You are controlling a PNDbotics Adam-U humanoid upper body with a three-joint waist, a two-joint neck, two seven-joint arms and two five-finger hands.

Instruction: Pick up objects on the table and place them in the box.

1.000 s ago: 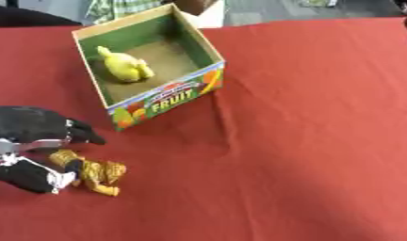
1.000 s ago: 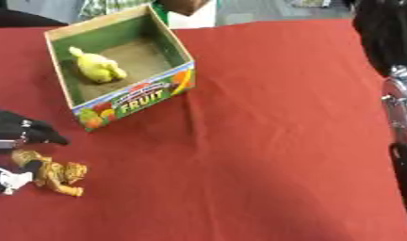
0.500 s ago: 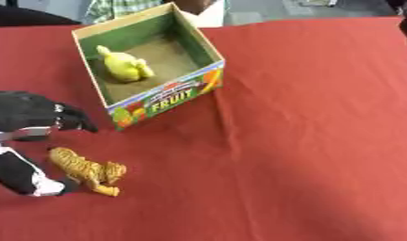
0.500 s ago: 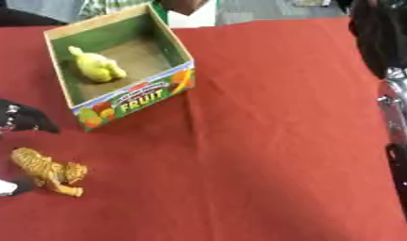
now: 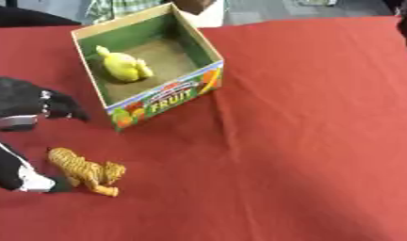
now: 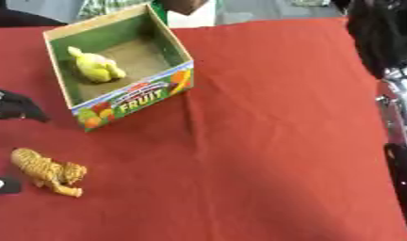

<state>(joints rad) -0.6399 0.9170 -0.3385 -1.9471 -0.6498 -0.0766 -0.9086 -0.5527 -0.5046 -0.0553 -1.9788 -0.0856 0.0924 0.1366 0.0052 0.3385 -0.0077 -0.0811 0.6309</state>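
Note:
A striped orange tiger toy (image 5: 83, 171) lies on the red tablecloth (image 5: 297, 141) at the lower left, with nothing holding it. My left hand (image 5: 29, 102) hovers above and to the left of it, black, fingers relaxed toward the box and empty. The cardboard fruit box (image 5: 167, 96) stands open at the upper left, with a yellow toy (image 5: 124, 68) on its floor. A black and white shape (image 5: 17, 172) sits just left of the tiger; I cannot make out what it is. My right arm (image 6: 381, 42) runs along the right edge, its fingers hidden.
The cloth's far edge lies just behind the box. A person's clothing shows beyond that edge. Open red cloth spreads across the middle and right of the table.
My left hand has pulled up and to the left, off the tiger. The tiger stays where it lay and now shows whole. The box and yellow toy have not moved.

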